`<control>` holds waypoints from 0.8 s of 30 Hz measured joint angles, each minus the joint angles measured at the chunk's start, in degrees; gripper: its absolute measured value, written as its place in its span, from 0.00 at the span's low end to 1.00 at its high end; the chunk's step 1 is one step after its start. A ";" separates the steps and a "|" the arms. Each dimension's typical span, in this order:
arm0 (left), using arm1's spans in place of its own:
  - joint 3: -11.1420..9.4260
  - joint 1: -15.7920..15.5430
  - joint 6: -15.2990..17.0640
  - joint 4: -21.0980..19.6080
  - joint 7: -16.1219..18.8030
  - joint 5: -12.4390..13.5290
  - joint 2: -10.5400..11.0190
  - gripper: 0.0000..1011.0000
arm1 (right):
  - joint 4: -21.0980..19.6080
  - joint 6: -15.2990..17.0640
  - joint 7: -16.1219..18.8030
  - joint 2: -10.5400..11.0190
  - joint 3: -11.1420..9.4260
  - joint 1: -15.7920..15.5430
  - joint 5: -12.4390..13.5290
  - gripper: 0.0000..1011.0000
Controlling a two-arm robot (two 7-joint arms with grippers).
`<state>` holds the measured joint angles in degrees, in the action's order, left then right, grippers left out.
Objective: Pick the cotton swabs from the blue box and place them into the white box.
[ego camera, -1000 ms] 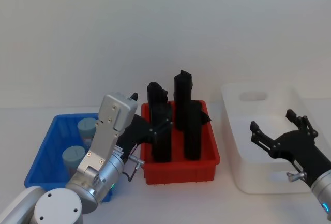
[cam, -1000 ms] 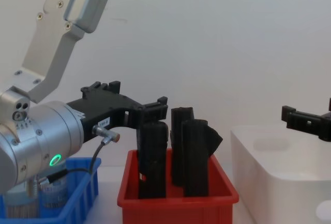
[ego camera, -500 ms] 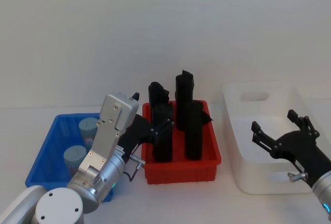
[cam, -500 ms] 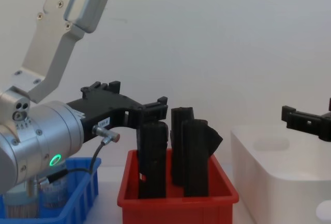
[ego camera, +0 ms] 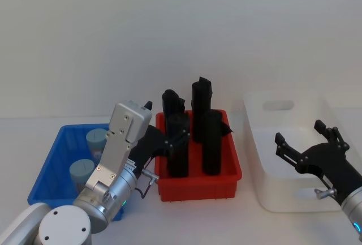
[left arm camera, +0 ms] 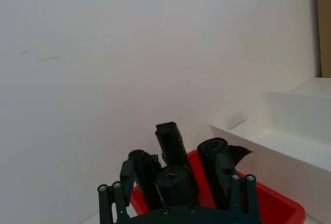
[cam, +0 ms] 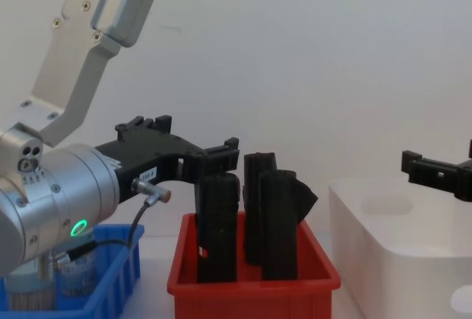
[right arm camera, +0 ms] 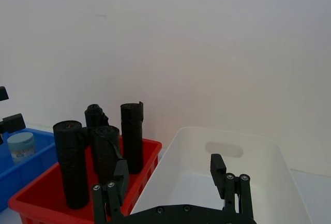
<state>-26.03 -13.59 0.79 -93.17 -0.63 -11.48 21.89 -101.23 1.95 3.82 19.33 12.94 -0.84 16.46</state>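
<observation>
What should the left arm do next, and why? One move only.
Probably swing the left gripper over the blue box and lower onto a cotton swab tub. It hangs open and empty by the red bin; two tubs sit in the blue box; the right gripper hovers open over the white box.

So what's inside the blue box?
Two tubs of cotton swabs along the blue box's right side; the left arm covers its near right corner, hiding anything there.

Two cotton swabs [ego camera: 82,170] in left box [ego camera: 52,161], rolls [ego camera: 210,143] in middle bin [ego camera: 198,188], right box [ego camera: 283,197] beside it.
</observation>
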 joint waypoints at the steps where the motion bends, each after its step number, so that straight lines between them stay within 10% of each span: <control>1: 0.00 0.00 0.00 0.00 0.00 0.00 0.00 0.99 | 0.00 0.00 0.00 0.00 0.00 0.00 0.00 0.99; 12: 0.00 0.00 0.00 0.00 0.00 0.00 0.00 0.99 | 0.28 0.43 0.22 -0.32 0.08 0.43 -0.20 0.99; 24: 0.00 0.00 0.00 0.00 0.00 0.00 0.00 0.99 | 2.84 8.46 4.81 -2.86 1.00 5.76 -1.66 0.99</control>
<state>-26.02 -13.59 0.79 -93.17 -0.62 -11.48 21.89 -98.39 10.41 8.64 16.47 13.94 4.92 14.81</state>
